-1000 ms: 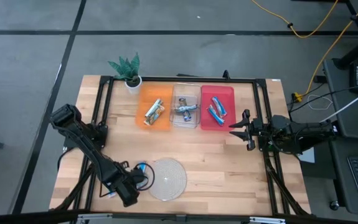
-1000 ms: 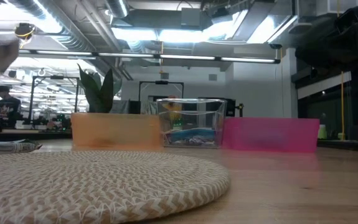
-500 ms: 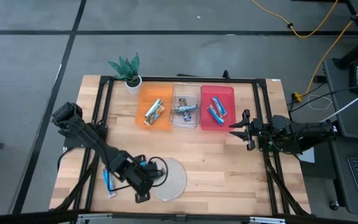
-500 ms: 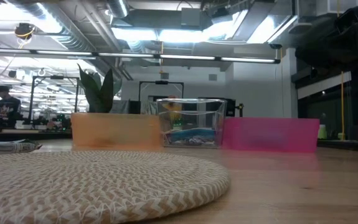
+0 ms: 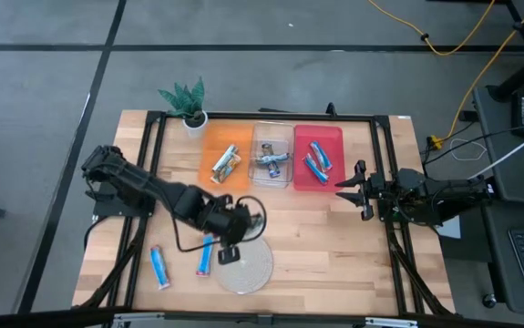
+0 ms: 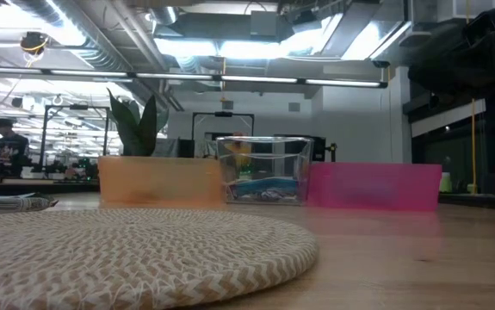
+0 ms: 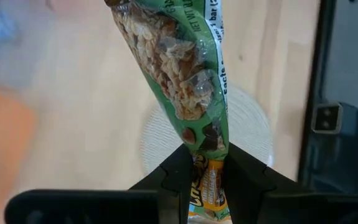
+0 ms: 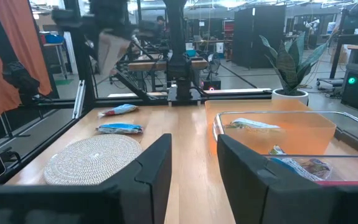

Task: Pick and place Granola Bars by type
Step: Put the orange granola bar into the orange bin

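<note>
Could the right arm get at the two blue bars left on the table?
Probably not: the blue bars lie near the left front, beyond the mat, and the right gripper waits by the red bin.

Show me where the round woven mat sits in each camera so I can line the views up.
High view: woven mat, near table edge, centre, below the left gripper.
Low view: fills the foreground, lower left.
Left wrist view: pale disc behind the held granola bar, mat at.
Right wrist view: lower left.
Shared landmark: orange bin.
</note>
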Tool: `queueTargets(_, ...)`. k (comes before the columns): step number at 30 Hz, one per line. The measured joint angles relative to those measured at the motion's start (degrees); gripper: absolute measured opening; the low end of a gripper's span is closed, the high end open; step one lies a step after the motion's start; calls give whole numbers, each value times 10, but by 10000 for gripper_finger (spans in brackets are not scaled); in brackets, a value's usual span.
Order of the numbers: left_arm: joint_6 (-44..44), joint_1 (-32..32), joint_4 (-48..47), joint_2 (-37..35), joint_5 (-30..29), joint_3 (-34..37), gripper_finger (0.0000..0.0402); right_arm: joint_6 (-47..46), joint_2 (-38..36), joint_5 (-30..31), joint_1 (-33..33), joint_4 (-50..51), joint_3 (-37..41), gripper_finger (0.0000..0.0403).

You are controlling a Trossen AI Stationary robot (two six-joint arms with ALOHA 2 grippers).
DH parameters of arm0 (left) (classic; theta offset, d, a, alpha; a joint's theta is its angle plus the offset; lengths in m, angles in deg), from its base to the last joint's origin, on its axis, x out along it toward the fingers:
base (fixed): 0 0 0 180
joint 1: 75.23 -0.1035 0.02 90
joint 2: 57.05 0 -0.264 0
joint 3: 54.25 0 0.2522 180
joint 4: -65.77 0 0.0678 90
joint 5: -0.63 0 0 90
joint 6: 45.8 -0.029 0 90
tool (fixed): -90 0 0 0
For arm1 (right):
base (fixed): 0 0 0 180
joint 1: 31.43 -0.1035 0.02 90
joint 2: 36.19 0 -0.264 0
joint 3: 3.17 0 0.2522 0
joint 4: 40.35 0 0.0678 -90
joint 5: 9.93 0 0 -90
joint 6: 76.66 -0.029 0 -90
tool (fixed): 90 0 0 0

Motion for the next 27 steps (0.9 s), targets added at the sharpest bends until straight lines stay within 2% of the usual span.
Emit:
queueTargets(18, -128, -161, -89, 0, -48, -157, 70, 0, 0, 0, 0, 0, 0, 132)
queueTargets(27, -157, -248, -125, 0, -60, -172, 70, 0, 0, 0, 0, 0, 0, 132)
